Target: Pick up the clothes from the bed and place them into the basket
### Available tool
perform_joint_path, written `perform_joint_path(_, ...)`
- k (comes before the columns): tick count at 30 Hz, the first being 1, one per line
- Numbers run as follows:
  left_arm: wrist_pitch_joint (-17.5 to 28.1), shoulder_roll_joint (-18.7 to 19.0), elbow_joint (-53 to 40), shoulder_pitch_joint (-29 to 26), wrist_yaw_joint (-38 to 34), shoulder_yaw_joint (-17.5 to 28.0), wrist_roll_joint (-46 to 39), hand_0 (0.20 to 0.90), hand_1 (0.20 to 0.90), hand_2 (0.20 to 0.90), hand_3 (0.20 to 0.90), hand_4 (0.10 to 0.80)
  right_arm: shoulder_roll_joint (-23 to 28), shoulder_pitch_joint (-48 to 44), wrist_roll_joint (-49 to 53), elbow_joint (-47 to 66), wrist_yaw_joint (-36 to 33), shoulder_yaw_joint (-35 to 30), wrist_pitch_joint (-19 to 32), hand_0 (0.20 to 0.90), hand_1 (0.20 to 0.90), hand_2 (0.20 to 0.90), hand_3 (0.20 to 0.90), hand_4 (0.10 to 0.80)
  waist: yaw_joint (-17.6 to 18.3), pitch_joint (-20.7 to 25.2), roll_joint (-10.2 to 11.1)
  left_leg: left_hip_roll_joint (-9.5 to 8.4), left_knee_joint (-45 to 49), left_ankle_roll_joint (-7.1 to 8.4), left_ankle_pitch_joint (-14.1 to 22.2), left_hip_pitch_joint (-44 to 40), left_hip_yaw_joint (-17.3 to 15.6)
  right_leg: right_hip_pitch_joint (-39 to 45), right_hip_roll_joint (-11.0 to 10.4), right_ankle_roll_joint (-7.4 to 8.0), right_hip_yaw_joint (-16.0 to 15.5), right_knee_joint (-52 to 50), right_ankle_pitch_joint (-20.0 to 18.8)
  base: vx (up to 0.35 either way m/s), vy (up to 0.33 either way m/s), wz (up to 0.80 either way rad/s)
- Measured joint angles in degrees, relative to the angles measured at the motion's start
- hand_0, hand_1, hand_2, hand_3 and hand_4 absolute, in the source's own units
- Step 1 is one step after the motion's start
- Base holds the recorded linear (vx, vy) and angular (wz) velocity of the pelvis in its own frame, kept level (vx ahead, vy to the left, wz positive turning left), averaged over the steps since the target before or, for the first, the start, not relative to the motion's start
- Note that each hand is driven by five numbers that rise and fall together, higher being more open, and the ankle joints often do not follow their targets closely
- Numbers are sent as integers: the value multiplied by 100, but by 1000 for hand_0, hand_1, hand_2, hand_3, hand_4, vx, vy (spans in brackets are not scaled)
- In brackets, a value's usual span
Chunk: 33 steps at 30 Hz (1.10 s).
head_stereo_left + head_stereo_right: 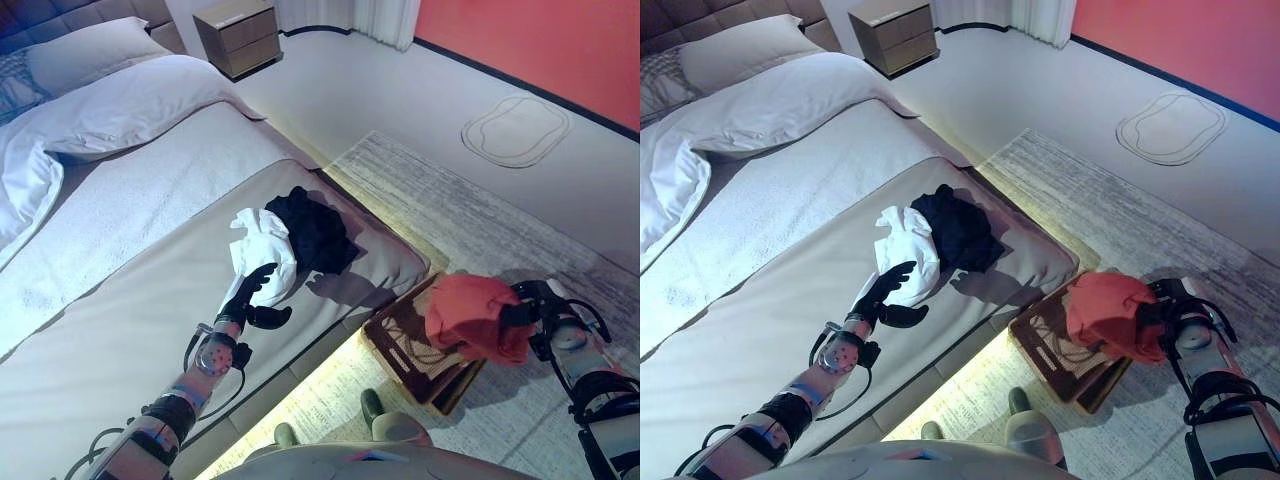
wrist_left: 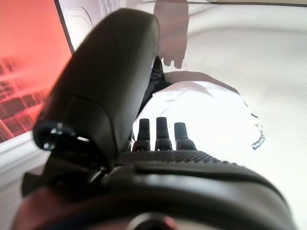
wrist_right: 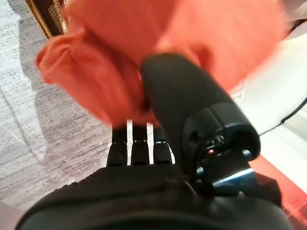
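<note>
A white garment point(image 1: 262, 250) and a black garment point(image 1: 315, 230) lie bunched together near the foot corner of the bed point(image 1: 130, 320). My left hand point(image 1: 250, 296) hovers open at the white garment's near edge, its fingers point(image 2: 156, 134) stretched toward the cloth. A red garment point(image 1: 470, 315) hangs over the brown woven basket point(image 1: 405, 345), which sits on the rug beside the bed. My right hand point(image 1: 528, 305) is opening to release the red garment point(image 3: 110, 72), thumb and fingers still against its folds.
Pillows point(image 1: 130, 100) and a white duvet point(image 1: 25, 170) cover the head of the bed. A wooden nightstand point(image 1: 238, 35) stands by the far wall. A grey rug point(image 1: 480, 220) spreads under the basket, with a red wall point(image 1: 540, 40) behind.
</note>
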<state>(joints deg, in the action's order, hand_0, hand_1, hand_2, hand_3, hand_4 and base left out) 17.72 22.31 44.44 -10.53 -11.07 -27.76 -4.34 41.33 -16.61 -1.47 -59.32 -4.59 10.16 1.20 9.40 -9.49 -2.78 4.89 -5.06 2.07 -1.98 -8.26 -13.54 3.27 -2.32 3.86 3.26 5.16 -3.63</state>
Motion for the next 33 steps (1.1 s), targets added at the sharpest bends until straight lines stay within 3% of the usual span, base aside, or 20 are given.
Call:
perform_joint_path(14,10,-1,31,21,-93,2,-1,900,900,900,900,800,-2,-5,-225,234,-465,99,-56,900,900,900,900,800,-133,-4,7,2,-2,38,-33,77,170,7,-8,0,-140,0,0,2,2,5)
perform_joint_path(22,134,-30,-56,120,-610,134,-3,900,900,900,900,800,29,-391,-767,1702,-1517,579,-621,900,900,900,900,800,-279,-13,21,-1,0,47,-123,195,439,19,-20,0,-398,2,0,25,18,16)
perform_joint_path(28,164,-176,-80,217,-848,379,-5,900,900,900,900,800,48,-1378,-1374,2023,-1658,1356,-735,900,900,900,900,800,-687,-31,48,2,1,114,-223,280,798,113,-15,-2,-736,8,8,98,18,29)
perform_joint_path(33,165,-175,-97,484,-880,507,-29,900,900,900,900,800,33,-2008,-1447,1992,-1516,1894,-707,900,900,900,900,800,-1225,-50,38,-25,3,127,-346,510,1192,100,-27,1,-1100,10,22,78,65,41)
